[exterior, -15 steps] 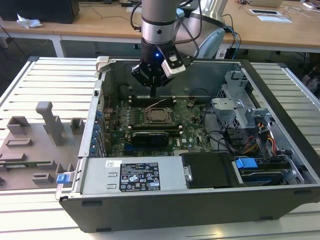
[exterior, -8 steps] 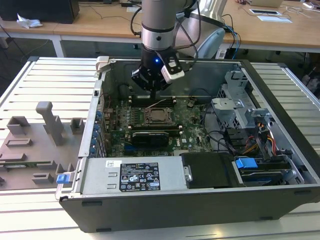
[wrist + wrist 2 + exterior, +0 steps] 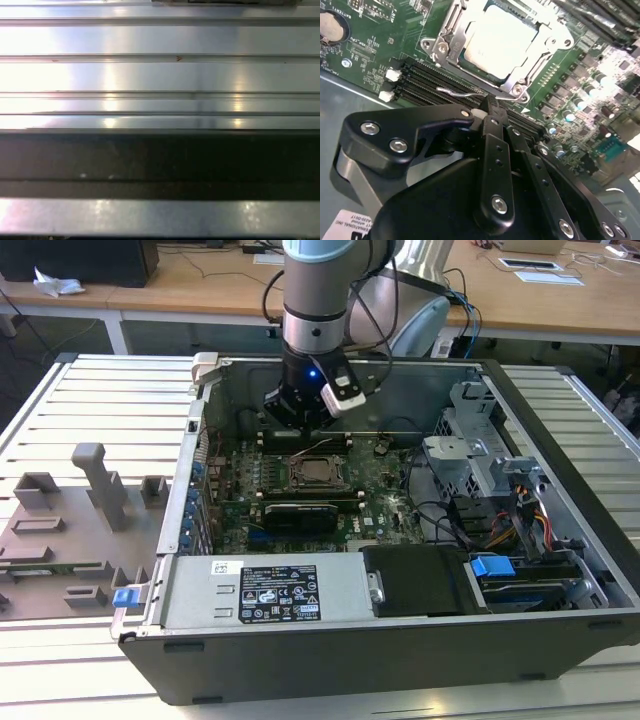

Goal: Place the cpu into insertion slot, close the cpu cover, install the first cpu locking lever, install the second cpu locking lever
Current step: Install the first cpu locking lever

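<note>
- Open computer case (image 3: pixel 330 640) lies on a slatted metal table (image 3: pixel 90 390); wooden desks (image 3: pixel 200 285) stand behind
- The cpu (image 3: pixel 497 42), pale silvery square, sits in the insertion slot (image 3: pixel 451 47) with the cpu cover (image 3: pixel 547 37) shut over its edges
- Gripper (image 3: pixel 487 107) hangs just beside the socket, jaws pressed together, near a thin wire lever (image 3: pixel 465 92)

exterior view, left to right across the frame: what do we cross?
Grey fixture blocks on the slatted table → blue clip at the case corner → cpu in the insertion slot, with the gripper just above → blue tab → drive cage at the exterior view's right.
</note>
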Tool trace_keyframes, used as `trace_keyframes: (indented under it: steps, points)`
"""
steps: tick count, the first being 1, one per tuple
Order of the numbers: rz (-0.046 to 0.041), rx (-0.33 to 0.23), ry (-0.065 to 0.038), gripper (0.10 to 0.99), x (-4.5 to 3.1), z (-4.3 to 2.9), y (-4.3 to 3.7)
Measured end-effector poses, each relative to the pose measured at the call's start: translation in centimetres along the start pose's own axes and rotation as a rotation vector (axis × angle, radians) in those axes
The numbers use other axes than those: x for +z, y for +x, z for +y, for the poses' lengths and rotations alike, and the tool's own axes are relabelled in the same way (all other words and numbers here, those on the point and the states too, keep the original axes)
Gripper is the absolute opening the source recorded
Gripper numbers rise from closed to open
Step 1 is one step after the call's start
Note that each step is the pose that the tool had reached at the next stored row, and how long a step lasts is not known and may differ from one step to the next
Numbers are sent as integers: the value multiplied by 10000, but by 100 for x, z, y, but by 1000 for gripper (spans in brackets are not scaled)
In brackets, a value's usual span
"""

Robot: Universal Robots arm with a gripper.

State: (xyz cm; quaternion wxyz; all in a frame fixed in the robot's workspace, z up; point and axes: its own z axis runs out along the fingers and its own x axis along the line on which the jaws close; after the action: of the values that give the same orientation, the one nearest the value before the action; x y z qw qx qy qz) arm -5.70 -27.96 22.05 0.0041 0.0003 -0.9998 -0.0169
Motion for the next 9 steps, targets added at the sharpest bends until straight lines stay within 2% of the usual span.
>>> trace_keyframes:
  steps: [2,9]
  points:
    - [1,1,0,106,14,10,-21]
    - [54,3,0,106,106,8,-207]
